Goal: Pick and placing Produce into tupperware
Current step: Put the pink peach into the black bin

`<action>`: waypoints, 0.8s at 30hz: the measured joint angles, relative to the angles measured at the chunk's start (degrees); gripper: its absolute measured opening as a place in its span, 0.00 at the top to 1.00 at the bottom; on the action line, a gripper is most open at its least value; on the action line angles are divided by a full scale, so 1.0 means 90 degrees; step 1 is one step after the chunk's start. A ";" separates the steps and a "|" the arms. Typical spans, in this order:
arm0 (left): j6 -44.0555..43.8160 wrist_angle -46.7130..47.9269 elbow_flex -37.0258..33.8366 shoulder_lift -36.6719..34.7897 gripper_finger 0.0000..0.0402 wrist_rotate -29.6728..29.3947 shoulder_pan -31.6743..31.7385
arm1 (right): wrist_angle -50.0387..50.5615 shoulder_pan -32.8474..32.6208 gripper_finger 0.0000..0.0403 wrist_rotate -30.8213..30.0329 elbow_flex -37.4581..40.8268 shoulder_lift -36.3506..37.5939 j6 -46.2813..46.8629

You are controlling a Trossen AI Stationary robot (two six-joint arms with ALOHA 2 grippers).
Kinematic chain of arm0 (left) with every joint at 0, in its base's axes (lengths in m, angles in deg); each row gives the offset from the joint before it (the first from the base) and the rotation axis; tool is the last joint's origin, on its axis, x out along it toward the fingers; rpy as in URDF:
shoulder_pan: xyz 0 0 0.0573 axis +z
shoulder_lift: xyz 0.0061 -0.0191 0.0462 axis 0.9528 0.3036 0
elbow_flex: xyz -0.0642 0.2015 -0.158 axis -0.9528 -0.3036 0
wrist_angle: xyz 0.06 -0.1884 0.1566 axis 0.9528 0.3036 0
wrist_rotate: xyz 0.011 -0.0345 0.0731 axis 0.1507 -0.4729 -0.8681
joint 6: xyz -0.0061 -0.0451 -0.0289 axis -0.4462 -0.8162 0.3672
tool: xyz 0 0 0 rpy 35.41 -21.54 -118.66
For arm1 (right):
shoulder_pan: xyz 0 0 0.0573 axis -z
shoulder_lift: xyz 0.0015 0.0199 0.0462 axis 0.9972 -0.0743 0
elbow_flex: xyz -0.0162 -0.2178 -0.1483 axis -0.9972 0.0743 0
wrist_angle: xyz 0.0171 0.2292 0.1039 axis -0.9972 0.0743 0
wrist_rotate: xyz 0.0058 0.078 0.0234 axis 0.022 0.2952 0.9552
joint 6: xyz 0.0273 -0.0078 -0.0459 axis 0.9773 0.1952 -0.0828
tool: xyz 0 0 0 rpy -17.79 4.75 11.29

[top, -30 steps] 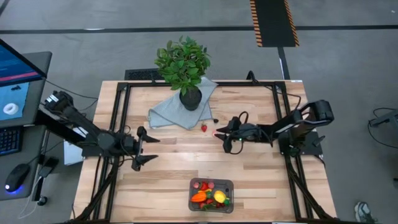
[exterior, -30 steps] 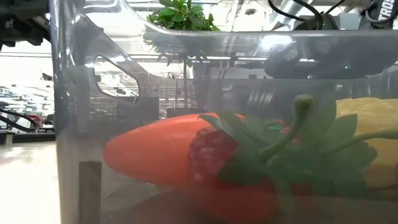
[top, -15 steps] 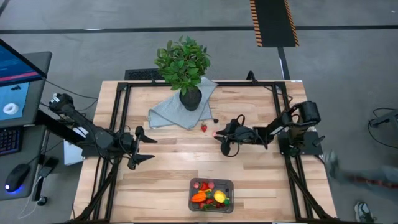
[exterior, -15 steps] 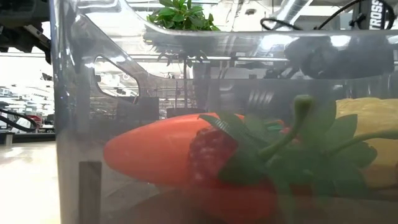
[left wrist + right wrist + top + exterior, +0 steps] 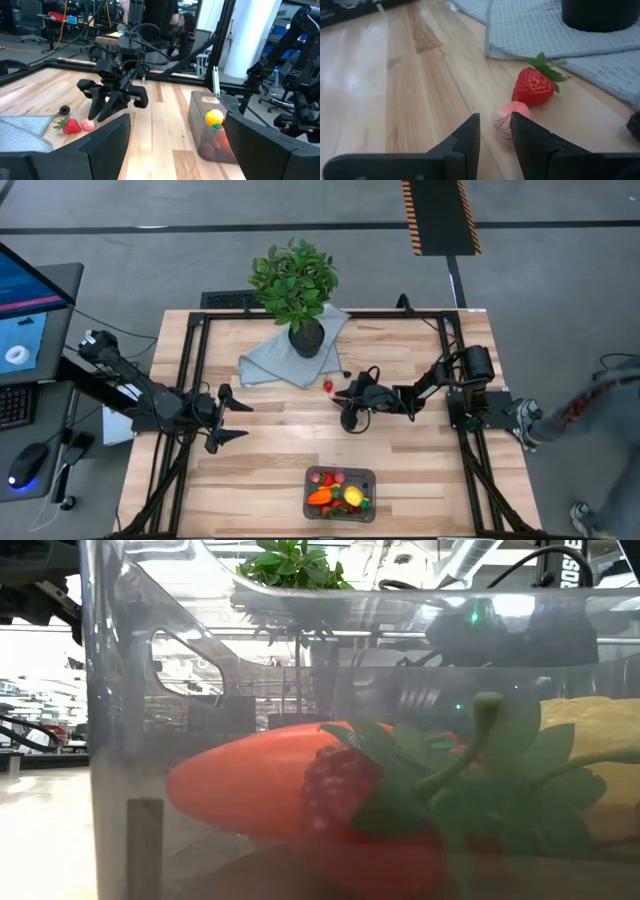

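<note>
The right wrist view shows the right tool (image 5: 494,131), narrowly parted, now moved up to the pink berry (image 5: 510,118) beside the strawberry (image 5: 534,86), tub (image 5: 340,493) near the table's front edge, left tool (image 5: 232,420) wide.

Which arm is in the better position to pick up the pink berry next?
The right. Its right gripper is narrowly parted, right at the pink berry beside the strawberry. The left gripper waits farther away, open.

Grey floor (image 5: 560,290) around a wooden table (image 5: 270,470); monitor (image 5: 25,305) beside it.
</note>
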 joint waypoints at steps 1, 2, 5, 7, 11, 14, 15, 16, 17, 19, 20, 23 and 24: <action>-0.0020 0.0022 0.0000 0.0000 0.23 0.0000 0.0000 | 0.0038 0.0000 0.67 0.0000 -0.0019 0.0004 -0.0063; -0.0047 0.0045 0.0000 0.0000 0.23 0.0001 0.0000 | 0.0058 0.0000 0.67 0.0000 -0.0031 0.0004 -0.0118; -0.0075 0.0070 -0.0002 0.0002 0.23 0.0002 0.0000 | 0.0117 -0.0004 0.67 0.0011 -0.0043 0.0046 -0.0226; -0.0098 0.0092 -0.0002 0.0002 0.23 0.0005 0.0000 | 0.0109 -0.0006 0.67 0.0074 -0.0043 0.0049 -0.0209; -0.0142 0.0208 -0.0002 0.0002 0.23 0.0006 0.0000 | 0.0112 -0.0017 0.67 0.0377 -0.0043 0.0050 0.0009; -0.0160 0.0214 -0.0002 0.0002 0.23 0.0005 0.0000 | 0.0171 -0.0093 0.67 0.0392 -0.0041 0.0050 0.0039; -0.0170 0.0213 -0.0002 0.0002 0.23 0.0006 0.0000 | 0.0317 -0.0111 0.67 0.0445 -0.0042 0.0044 0.0040; -0.0186 0.0213 -0.0002 0.0002 0.23 0.0007 -0.0001 | 0.0311 -0.0121 0.67 0.0429 -0.0018 0.0004 -0.0046; -0.0204 0.0211 -0.0002 0.0002 0.23 0.0007 0.0000 | 0.0407 -0.0123 0.67 0.0447 -0.0042 0.0033 -0.0133; -0.0209 0.0212 -0.0002 0.0002 0.23 0.0008 0.0000 | 0.0436 -0.0137 0.67 0.0445 -0.0049 0.0026 -0.0254; -0.0209 0.0211 -0.0002 0.0002 0.23 0.0012 0.0000 | 0.0511 -0.0130 0.67 0.0407 -0.0090 0.0036 -0.0264; -0.0222 0.0211 -0.0002 0.0002 0.23 0.0016 0.0000 | 0.0627 -0.0108 0.66 0.0390 -0.0154 0.0042 -0.0269; -0.0244 0.0211 -0.0002 0.0002 0.23 0.0015 0.0000 | 0.0630 -0.0108 0.65 0.0392 -0.0163 0.0041 -0.0267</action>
